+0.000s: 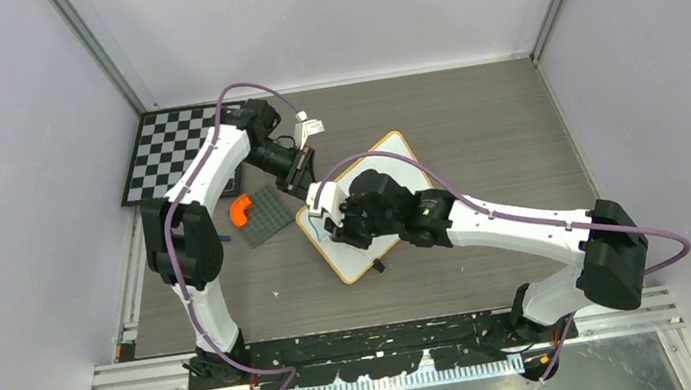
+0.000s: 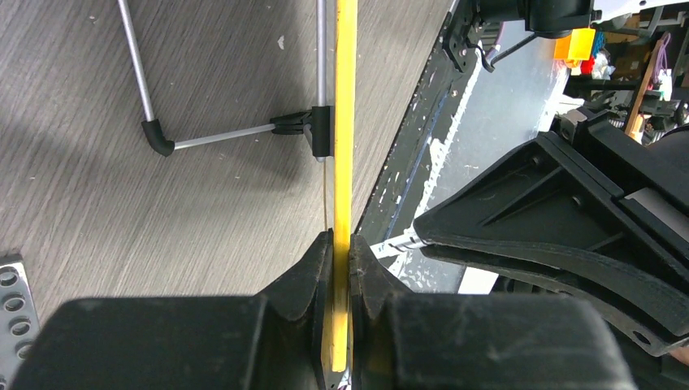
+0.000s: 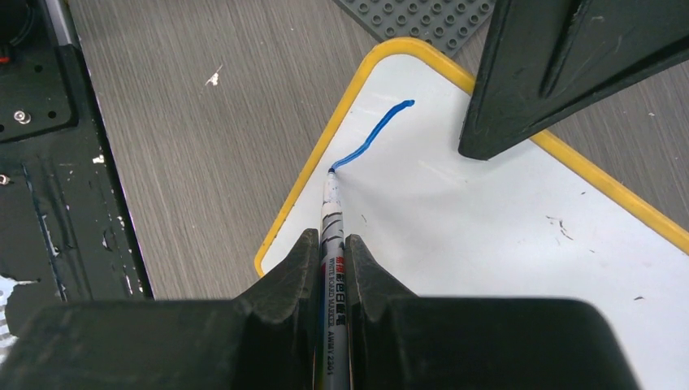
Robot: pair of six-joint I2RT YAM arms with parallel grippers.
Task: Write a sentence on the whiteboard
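We see print on the marker (image 3: 331, 236), lower centre of the right wrist view — possibly "2204", rest blurred; the whiteboard (image 3: 487, 244) bears one wordless blue stroke.

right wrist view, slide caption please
Right jaws clamp a marker, its tip on a blue stroke near the whiteboard corner

Enclosure from above. A grey wood-grain tabletop (image 1: 502, 114) spreads on every side of the right claw (image 3: 331, 244). Plain pale walls close it in: back wall (image 1: 328, 16) beyond the claw, left wall (image 1: 9, 199) and right wall (image 1: 667, 62) flanking it. A metal post (image 1: 101, 51) marks each far corner. In front of the claw runs a black strip (image 1: 410, 333). Lighting even, shadows soft.
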